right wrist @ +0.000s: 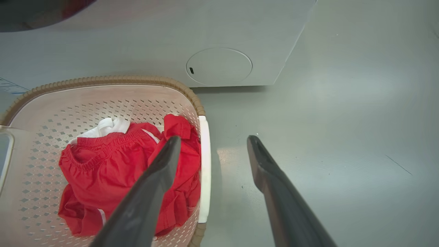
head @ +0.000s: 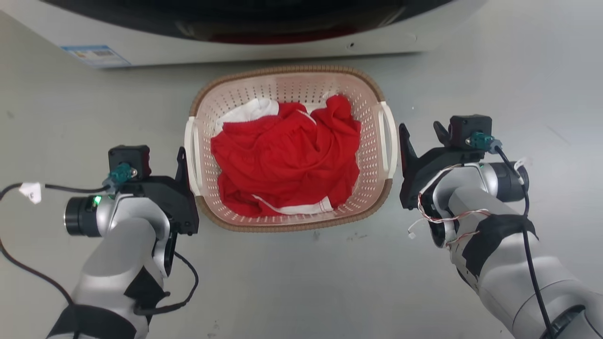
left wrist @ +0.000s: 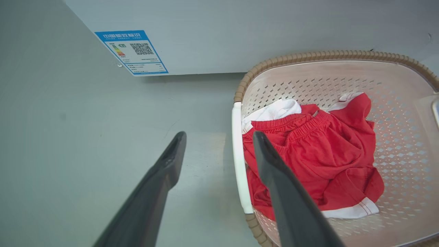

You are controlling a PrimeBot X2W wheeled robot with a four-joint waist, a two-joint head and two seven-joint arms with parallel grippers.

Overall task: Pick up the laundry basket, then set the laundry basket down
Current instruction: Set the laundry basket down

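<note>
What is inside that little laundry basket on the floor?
The laundry basket holds crumpled red clothing with white trim, and a white piece peeks out behind it. Anything beneath the cloth is covered.

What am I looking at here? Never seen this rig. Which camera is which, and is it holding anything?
It is a two-armed robot seen from three cameras. The head view looks down from the robot's head at the floor: the laundry basket stands in front of a white washer and holds red clothing with white trim. The left gripper is beside the basket's left white handle, the right gripper beside the right handle. The other two pictures come from cameras on each wrist, looking along that gripper's two dark fingers. In both, the jaws are open and straddle a handle: one finger over the clothing, one over the bare floor. Nothing is gripped yet, and the basket appears to rest on the floor.
</note>
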